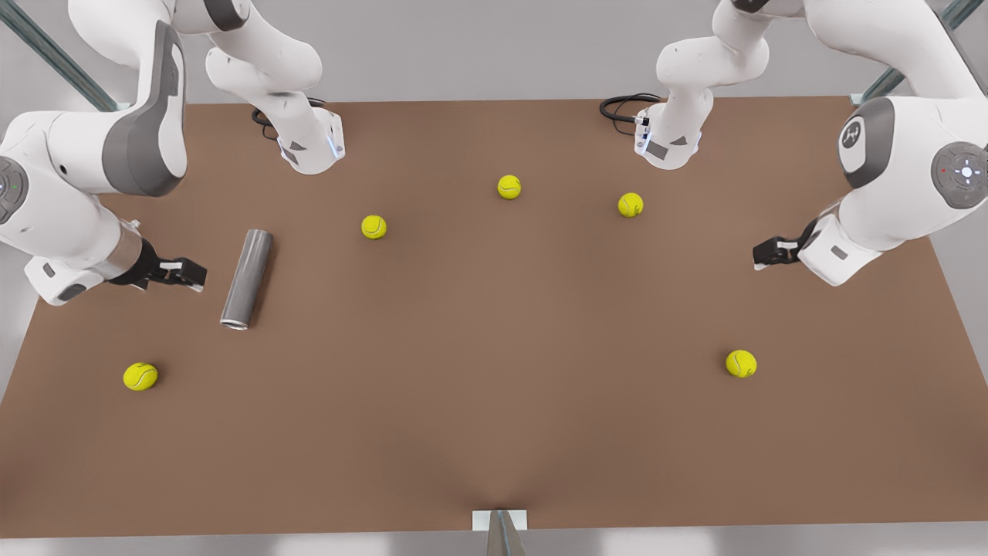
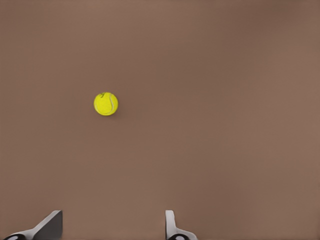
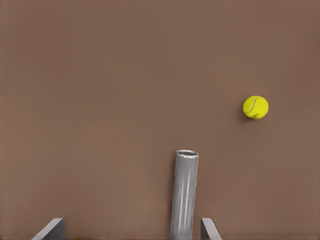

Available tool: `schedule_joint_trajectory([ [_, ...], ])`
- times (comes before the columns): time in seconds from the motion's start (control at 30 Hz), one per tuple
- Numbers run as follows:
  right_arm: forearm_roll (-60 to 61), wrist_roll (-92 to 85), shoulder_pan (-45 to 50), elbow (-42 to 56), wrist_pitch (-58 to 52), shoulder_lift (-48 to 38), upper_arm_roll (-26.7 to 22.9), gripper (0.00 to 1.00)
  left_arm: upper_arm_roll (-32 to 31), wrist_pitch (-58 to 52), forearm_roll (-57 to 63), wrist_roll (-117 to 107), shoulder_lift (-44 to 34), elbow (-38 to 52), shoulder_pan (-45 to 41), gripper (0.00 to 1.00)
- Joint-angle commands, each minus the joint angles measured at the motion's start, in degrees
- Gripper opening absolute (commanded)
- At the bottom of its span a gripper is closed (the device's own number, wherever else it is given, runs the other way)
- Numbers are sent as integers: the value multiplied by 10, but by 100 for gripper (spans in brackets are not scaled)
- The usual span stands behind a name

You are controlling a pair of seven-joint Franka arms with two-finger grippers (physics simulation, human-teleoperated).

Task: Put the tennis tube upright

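Note:
The tennis tube (image 1: 247, 278) is a dark-grey cylinder lying flat on the brown table (image 1: 494, 401) at the front view's left, its silvery rim toward the near edge. My right gripper (image 1: 189, 274) hovers just beside it on the front view's left, open and holding nothing. In the right wrist view the tennis tube (image 3: 185, 195) runs between the open fingers (image 3: 210, 229), close to one of them. At the front view's right my left gripper (image 1: 760, 253) waits above the table, open and empty, its fingers (image 2: 172, 227) spread wide.
Several yellow tennis balls lie scattered: one (image 1: 140, 376) near the tube's rim end, also seen as a ball (image 3: 255, 107); one (image 1: 373, 226) beyond the tube; one (image 1: 741, 363) below the left gripper, seen as a ball (image 2: 106, 103).

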Motion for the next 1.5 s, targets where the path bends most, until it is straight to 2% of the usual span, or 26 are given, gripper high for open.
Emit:
schedule_joint_trajectory([
  [0.0, 2, -23, 0, 0, -8, 0, 0, 100, 0, 34, -3, 3, -2, -9, 2, 100],
  [0.03, 3, -22, 0, -9, -10, 2, 0, 100, -1, 33, -3, 3, -2, -12, 2, 100],
  [0.1, 3, -22, -17, -143, -28, 2, 0, 100, -1, 33, -3, 4, -1, -12, 2, 100],
  [0.17, -8, -22, -35, -254, 7, 0, 0, 100, -1, 33, -3, 4, -1, -13, 2, 100],
  [0.3, -9, 48, -90, -443, 275, -1, -2, 100, -1, 33, -2, 4, 1, -13, 2, 100],
  [0.43, -9, 123, -104, -464, 332, 13, -2, 100, -1, 33, -2, 5, 1, -12, 2, 100],
  [0.47, -10, 129, -112, -464, 399, 24, -2, 100, -1, 33, -2, 5, 1, -12, 2, 100],
  [0.5, -9, 121, -134, -467, 407, 33, -1, 100, -1, 33, -2, 5, 2, -12, 3, 100],
  [0.6, -8, 173, -136, -494, 408, 38, -2, 100, -1, 31, -2, 5, 2, -12, 3, 100],
  [0.77, -8, 158, -124, -519, 399, 48, -1, 100, -1, 31, -2, 5, 3, -12, 3, 100],
  [1.47, -7, 108, -138, -530, 407, 104, -1, 100, -2, 29, -2, 1, 7, -12, 3, 100],
])
